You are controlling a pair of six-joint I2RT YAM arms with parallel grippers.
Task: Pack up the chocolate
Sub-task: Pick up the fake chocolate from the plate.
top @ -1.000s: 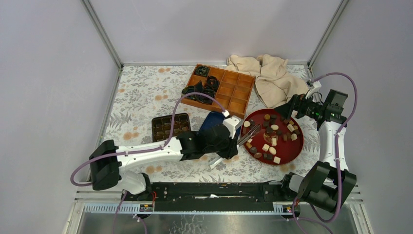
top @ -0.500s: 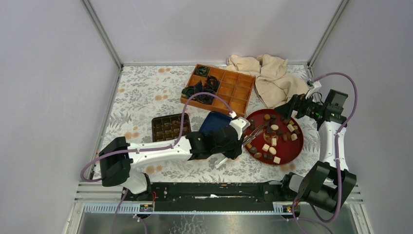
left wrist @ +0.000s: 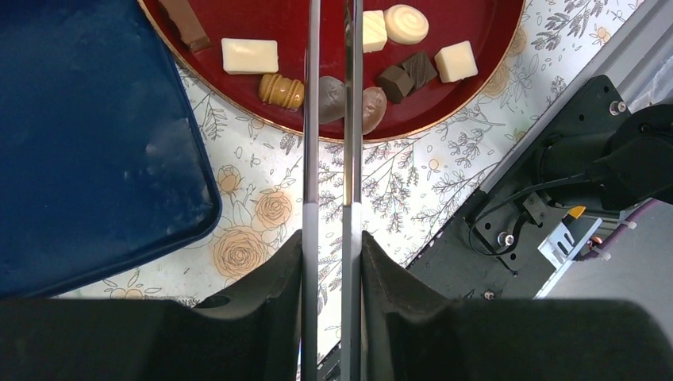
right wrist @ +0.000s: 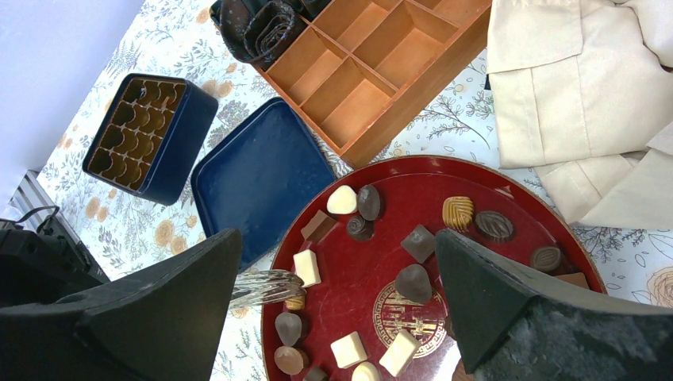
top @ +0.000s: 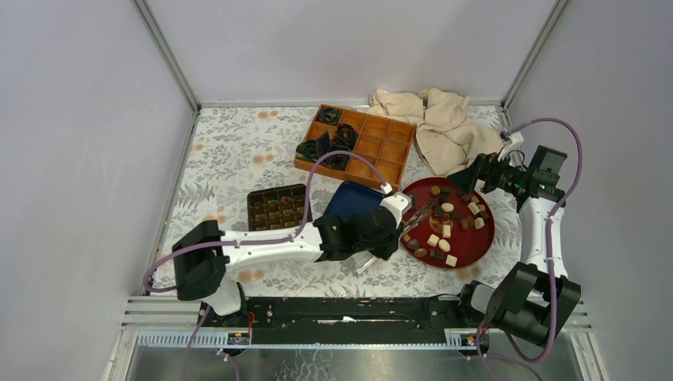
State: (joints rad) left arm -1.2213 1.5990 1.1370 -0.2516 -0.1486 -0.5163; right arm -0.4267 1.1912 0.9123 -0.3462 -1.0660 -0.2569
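Note:
Chocolate [top: 444, 222] in dark, mid-brown and cream pieces lies scattered on a round red plate [top: 486, 238]. My left gripper [top: 390, 228] is shut on metal tongs [top: 419, 213], whose two arms [left wrist: 309, 119] run between its jaws [left wrist: 331, 246]. The tongs reach over the plate's left edge, passing above a dark brown piece [left wrist: 329, 99]. In the right wrist view the tong tips [right wrist: 266, 287] sit beside a white square [right wrist: 306, 267] and a caramel piece [right wrist: 295, 302], with nothing visibly between them. My right gripper [top: 468, 175] hangs open [right wrist: 337, 238] above the plate's far right.
A blue tin with a brown cell insert [top: 278, 206] stands left of the plate, its blue lid [top: 353, 200] between them. Behind are a wooden divided tray [top: 381, 147] holding black paper cups [top: 325, 147] and a beige cloth [top: 436, 123].
My left arm has pushed to the right, carrying the tongs from the plate's left rim further in over it. The right arm has not moved.

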